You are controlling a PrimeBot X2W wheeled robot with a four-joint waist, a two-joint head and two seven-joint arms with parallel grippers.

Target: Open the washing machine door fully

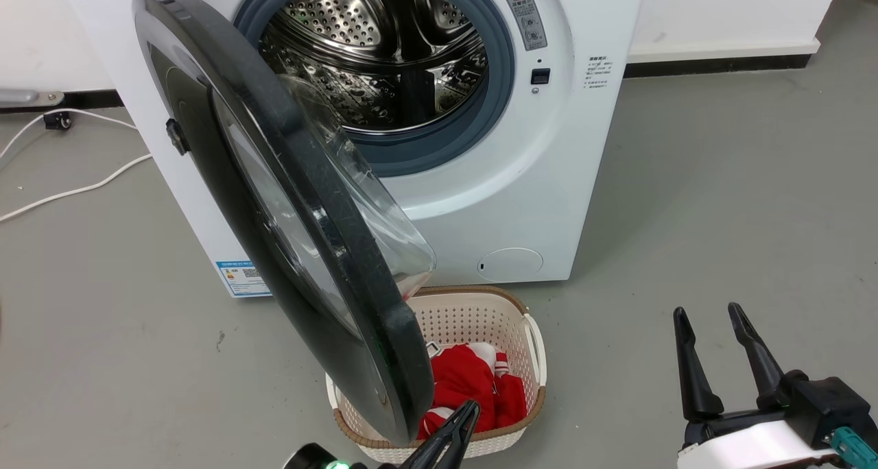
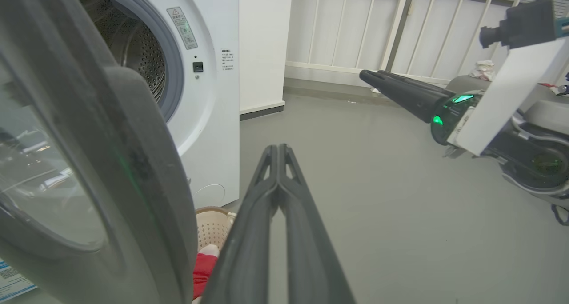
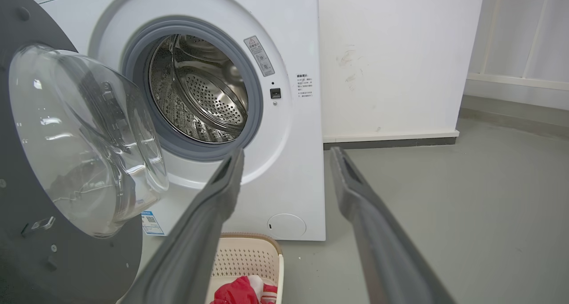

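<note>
Head view: one door [image 1: 312, 188], one basket [image 1: 473, 313].

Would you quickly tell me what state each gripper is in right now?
Left gripper: closed, holding nothing.
Right gripper: open, empty.

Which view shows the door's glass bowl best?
The right wrist view: the whole glass bowl faces the camera, unobstructed. The head view shows it partly, behind the black rim; the left wrist view shows its flat outer side.
</note>
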